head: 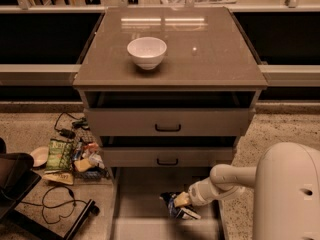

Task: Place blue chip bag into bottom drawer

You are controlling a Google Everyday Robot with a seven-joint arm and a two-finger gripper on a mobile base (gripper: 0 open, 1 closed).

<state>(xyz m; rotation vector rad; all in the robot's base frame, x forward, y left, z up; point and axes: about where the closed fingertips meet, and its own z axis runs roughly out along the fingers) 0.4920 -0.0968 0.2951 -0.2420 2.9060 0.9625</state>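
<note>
The gripper [182,200] is opening to let go of the blue chip bag [177,212], which sits at its tip, low inside the bottom drawer [139,199], toward the right
</note>
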